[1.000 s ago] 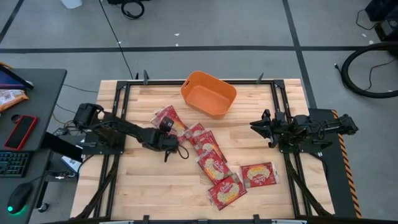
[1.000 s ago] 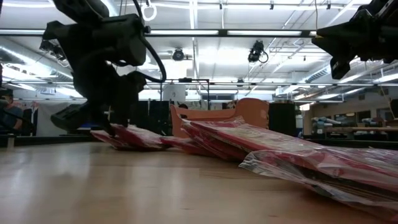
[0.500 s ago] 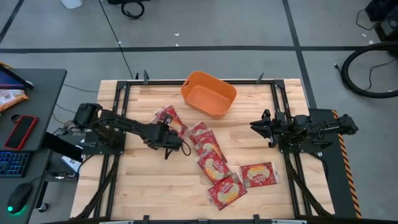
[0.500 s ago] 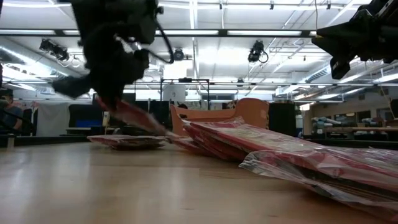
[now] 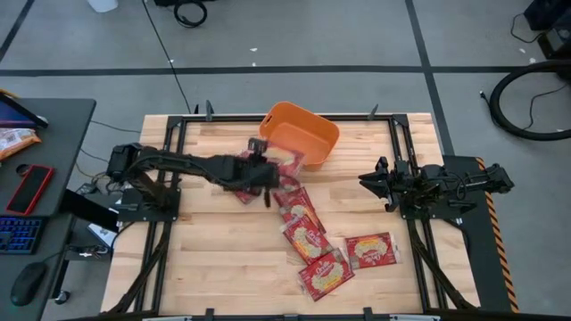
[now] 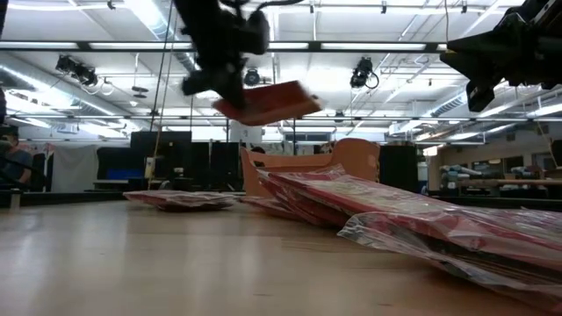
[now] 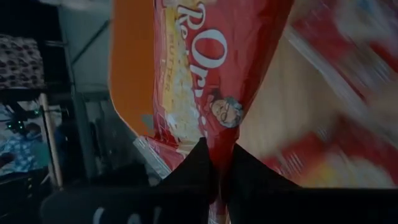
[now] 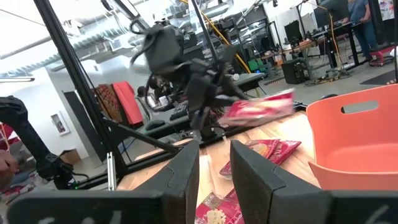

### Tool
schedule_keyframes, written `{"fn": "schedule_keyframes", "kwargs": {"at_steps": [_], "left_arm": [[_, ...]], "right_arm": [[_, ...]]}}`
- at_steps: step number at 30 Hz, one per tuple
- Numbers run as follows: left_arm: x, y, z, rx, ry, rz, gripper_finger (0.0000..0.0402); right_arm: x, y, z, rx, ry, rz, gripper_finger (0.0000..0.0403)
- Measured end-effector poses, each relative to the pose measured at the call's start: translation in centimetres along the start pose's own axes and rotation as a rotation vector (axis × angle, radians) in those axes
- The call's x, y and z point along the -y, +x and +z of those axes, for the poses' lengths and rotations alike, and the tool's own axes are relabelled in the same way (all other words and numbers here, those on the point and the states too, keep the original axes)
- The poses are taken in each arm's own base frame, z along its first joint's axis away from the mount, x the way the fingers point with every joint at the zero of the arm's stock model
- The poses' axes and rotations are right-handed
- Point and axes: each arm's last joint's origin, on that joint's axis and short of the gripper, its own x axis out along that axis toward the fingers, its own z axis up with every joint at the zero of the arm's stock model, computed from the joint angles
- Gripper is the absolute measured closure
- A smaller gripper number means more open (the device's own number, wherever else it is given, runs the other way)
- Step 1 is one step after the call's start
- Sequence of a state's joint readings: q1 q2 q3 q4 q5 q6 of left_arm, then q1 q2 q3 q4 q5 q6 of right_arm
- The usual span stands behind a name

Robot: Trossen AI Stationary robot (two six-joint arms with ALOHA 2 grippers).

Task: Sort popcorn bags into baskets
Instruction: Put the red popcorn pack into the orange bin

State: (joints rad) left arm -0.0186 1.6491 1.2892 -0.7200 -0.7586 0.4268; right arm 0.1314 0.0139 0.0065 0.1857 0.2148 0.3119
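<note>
Currently the left gripper [image 5: 268, 172] is clamped on one popcorn bag [image 6: 266, 103], held aloft beside the orange basket [image 5: 302, 134]; it should clear the rim before releasing; remaining bags [image 5: 308, 239] lie on the table; the right gripper [image 5: 368, 181] waits, fingers apart.

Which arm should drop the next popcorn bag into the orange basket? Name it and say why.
Left. Its gripper already holds a popcorn bag in the air beside the basket; the right gripper waits empty at the table's right side.

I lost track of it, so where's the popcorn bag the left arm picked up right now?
The left pincer holds the popcorn bag in the air, beside the near wall of the orange basket, above the table.
</note>
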Motion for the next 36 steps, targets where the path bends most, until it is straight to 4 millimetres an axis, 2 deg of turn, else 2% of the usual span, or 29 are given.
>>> {"fn": "schedule_keyframes", "kwargs": {"at_steps": [7, 10, 17, 21, 24, 27, 31, 34, 36], "left_arm": [[-3.0, 5.5, 0.1, 0.128, -0.108, 0.085, 0.0375], [-3.7, 7.8, 0.3, 0.180, -0.106, 0.089, 0.0375], [-2.6, 13.3, 0.5, 0.171, 0.014, 0.106, 0.0375], [-1.3, 15.4, 0.0, 0.100, 0.045, 0.087, 0.0347], [-1.1, 15.4, 0.1, 0.060, 0.055, 0.119, 0.0299], [-0.9, 14.5, 0.5, 0.054, 0.085, 0.126, 0.0249], [-0.8, 11.4, 1.4, 0.080, 0.130, 0.113, 0.0206], [-0.1, 8.6, 2.0, 0.131, 0.123, 0.069, 0.0196], [0.5, 6.6, 2.0, 0.187, 0.114, -0.024, 0.0197]], "right_arm": [[0.0, 0.0, 0.0, 0.000, 0.000, 0.000, 0.0307], [0.0, 0.0, 0.0, 0.002, 0.000, 0.000, 0.0307], [0.0, 0.0, 0.0, 0.001, 0.000, 0.000, 0.0307], [0.0, 0.0, 0.0, 0.001, 0.000, 0.001, 0.0307], [0.0, 0.0, 0.0, 0.001, 0.000, 0.001, 0.0307], [0.0, 0.0, 0.0, 0.001, 0.000, 0.001, 0.0307], [0.0, 0.0, 0.0, 0.001, 0.000, 0.001, 0.0307], [0.0, 0.0, 0.0, 0.001, 0.000, 0.001, 0.0307], [0.0, 0.0, 0.0, 0.001, 0.000, 0.000, 0.0307]]}}
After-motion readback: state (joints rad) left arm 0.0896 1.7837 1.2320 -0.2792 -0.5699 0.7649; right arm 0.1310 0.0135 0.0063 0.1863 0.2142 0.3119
